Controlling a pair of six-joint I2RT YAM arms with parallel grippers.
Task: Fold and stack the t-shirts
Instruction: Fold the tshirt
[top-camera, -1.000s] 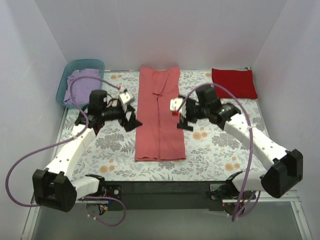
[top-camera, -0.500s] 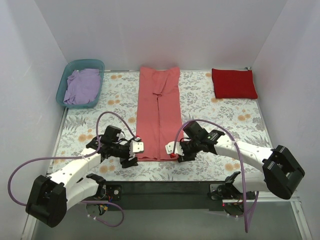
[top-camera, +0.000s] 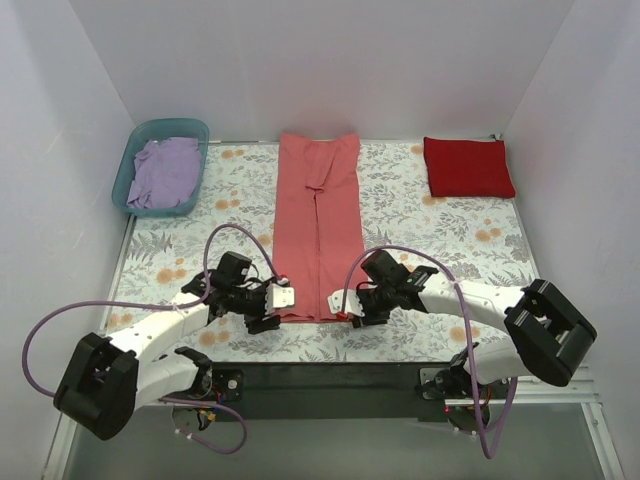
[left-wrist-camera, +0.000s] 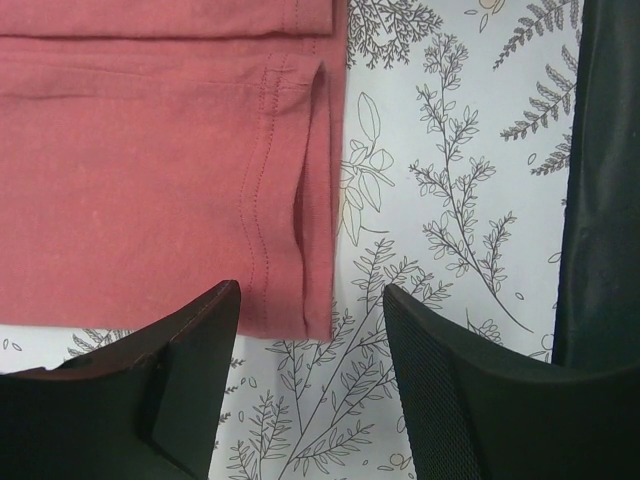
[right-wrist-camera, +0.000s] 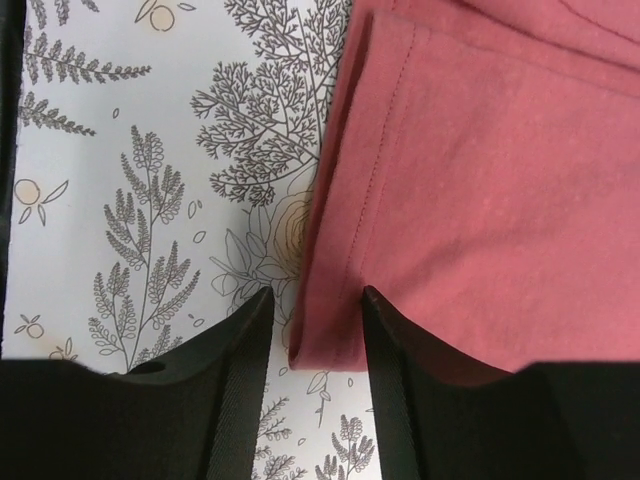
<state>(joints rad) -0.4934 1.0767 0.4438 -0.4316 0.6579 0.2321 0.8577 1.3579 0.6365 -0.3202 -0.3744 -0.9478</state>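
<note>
Top external | salmon-pink t-shirt (top-camera: 318, 225) lies mid-table, long axis running away from me, near hem at my claws | my left claw (left-wrist-camera: 310, 300) released, straddling left hem corner | my right claw (right-wrist-camera: 315, 300) astride right corner, cannot tell if pinching | t-shirts: three, with deep red t-shirt (top-camera: 468, 166) far right, lavender t-shirt (top-camera: 163, 172) in teal tub (top-camera: 150, 128)
</note>
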